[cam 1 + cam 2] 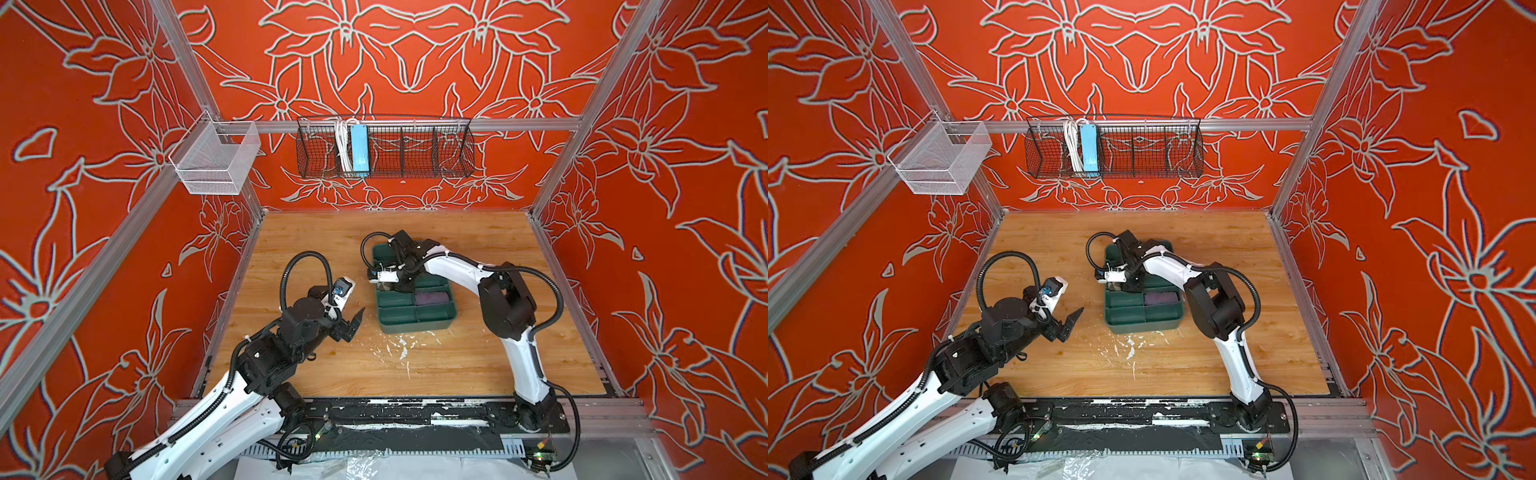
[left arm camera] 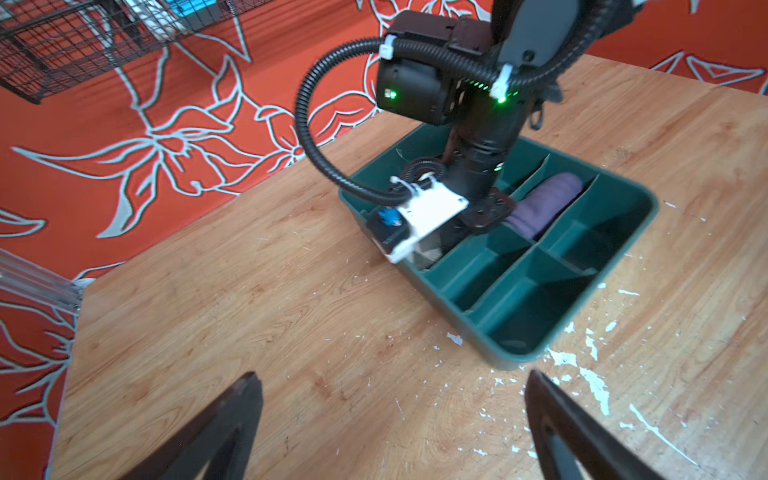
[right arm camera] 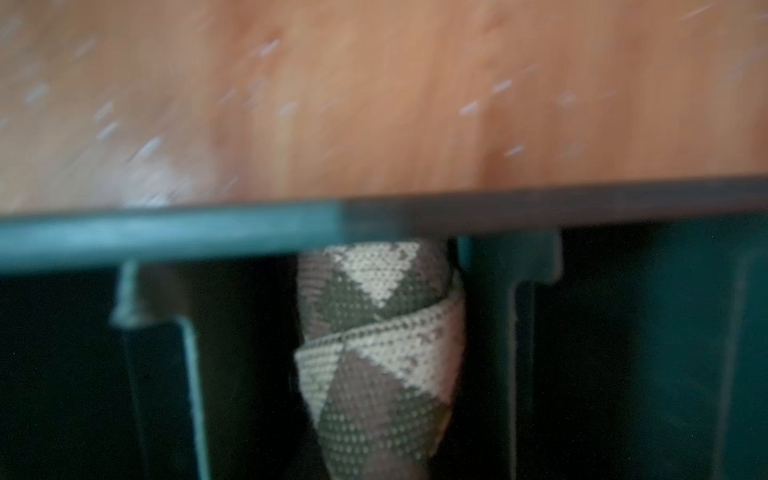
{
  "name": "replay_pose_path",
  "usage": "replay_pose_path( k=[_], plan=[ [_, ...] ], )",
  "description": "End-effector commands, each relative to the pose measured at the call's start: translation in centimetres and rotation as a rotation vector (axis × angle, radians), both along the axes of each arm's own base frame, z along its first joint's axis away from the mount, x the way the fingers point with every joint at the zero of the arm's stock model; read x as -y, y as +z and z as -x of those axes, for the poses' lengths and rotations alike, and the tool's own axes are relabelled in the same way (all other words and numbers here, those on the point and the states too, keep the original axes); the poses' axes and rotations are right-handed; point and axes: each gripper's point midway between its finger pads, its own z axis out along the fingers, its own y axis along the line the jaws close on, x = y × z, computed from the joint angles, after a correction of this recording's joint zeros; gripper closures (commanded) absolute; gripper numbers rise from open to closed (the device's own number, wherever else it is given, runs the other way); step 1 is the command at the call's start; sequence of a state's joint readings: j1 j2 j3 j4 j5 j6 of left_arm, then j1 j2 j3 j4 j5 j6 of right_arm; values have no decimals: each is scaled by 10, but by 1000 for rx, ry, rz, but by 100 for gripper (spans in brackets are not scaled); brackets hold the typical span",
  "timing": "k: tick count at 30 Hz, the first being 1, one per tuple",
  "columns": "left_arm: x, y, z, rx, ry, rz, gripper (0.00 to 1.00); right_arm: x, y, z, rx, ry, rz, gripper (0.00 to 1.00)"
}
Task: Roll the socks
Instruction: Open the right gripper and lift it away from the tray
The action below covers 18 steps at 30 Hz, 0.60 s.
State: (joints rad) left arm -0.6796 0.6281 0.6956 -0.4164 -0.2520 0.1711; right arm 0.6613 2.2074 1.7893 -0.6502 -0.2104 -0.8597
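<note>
Green divided tray [image 1: 415, 326] sits on the wooden tabletop [image 1: 291, 232], dividers upright. White paint flecks [image 1: 399, 351] are scattered on the wood just in front of the tray, and show in both top views. Behind and above the tray, a black wire basket [image 1: 415, 145] hangs on an aluminium rail [image 1: 519, 124] against the red floral wall [image 1: 415, 62], with a blue power strip [image 1: 358, 147] standing upright and a bundled white cable [image 1: 342, 145] in the same section; up and left of the tray, a white mesh basket [image 1: 216, 158] hangs at the frame corner.
</note>
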Motion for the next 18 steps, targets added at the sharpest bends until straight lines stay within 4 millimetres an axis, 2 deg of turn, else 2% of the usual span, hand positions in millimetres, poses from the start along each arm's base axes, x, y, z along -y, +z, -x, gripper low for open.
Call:
replay_pose_path(
  k=[1,3,7,11,13,18],
  plan=[
    [-6,-1,-4,2,48,12,3,-16,12,-51,104,-229,-92,100],
    [-6,-2,-6,-12,60,24,3,-15,6,-59,82,-308,-70,100],
    [-6,-2,-7,-30,67,32,3,-15,-2,-52,20,-318,-42,100],
    [-7,1,-6,-23,72,38,3,-14,6,-35,-19,-269,-60,66],
    [-8,2,-5,-24,74,39,3,-16,13,-29,-32,-245,-76,58],
    [-11,3,-3,-34,84,34,3,-21,27,-22,-65,-216,-99,47]
  ],
)
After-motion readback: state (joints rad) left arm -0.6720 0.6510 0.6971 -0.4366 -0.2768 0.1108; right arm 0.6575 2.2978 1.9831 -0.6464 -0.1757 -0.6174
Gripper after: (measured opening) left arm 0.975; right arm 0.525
